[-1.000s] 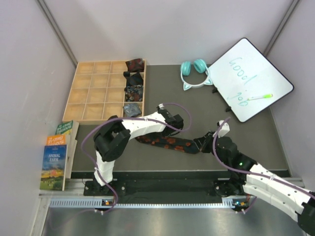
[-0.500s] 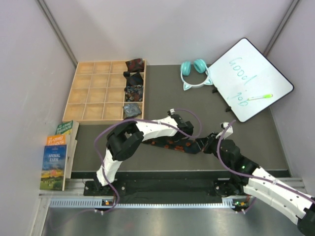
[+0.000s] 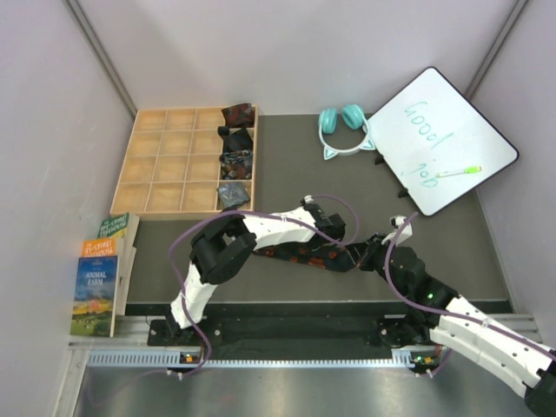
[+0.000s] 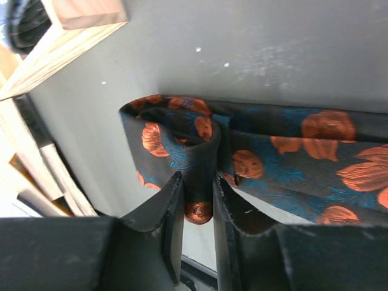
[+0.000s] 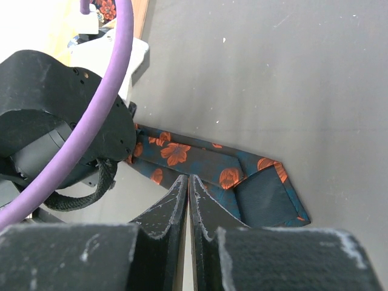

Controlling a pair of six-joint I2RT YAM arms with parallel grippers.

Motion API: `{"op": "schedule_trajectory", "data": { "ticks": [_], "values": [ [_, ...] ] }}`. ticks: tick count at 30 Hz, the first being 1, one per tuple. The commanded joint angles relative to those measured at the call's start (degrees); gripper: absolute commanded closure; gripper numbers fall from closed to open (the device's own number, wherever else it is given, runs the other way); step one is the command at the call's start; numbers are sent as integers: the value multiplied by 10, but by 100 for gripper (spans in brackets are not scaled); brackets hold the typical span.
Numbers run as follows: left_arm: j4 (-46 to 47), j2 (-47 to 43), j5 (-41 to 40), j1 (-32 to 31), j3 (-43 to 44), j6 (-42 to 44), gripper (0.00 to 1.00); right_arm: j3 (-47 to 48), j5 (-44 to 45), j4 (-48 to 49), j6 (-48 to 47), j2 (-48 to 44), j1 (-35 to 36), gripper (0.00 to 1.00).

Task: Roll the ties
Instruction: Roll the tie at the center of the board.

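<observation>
- The left gripper (image 4: 197, 179) is clenched on a raised fold of the tie (image 4: 291, 139), with fabric bunched between its fingers.
- The right gripper (image 5: 188, 182) has its jaws pressed together at the tie's near edge. I cannot tell whether any cloth is caught.
- The tie lies on the table (image 3: 287, 165), its long axis left to right, trailing left from the right gripper to about the left one. Its wide end is just left of the right gripper.

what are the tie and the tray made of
Tie: woven fabric, maybe silk or polyester, with a faint sheen. It folds softly, and its orange flowers on black and blue look woven in.
Tray: pale wood, matte and probably unvarnished, built from thin slats into a grid.
</observation>
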Motion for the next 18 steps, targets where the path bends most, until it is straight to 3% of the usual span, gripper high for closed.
{"op": "schedule_trajectory", "data": {
  "ticks": [1,10,18],
  "values": [
    [62,-3,47,-1,0,14,68,-3,10,14,5,-6,-4,96],
    [67,-32,64,2,7,22,38,-1,11,15,5,0,-4,95],
    [61,-149,61,5,2,0,40,10,9,23,-5,28,-4,94]
  ]
}}
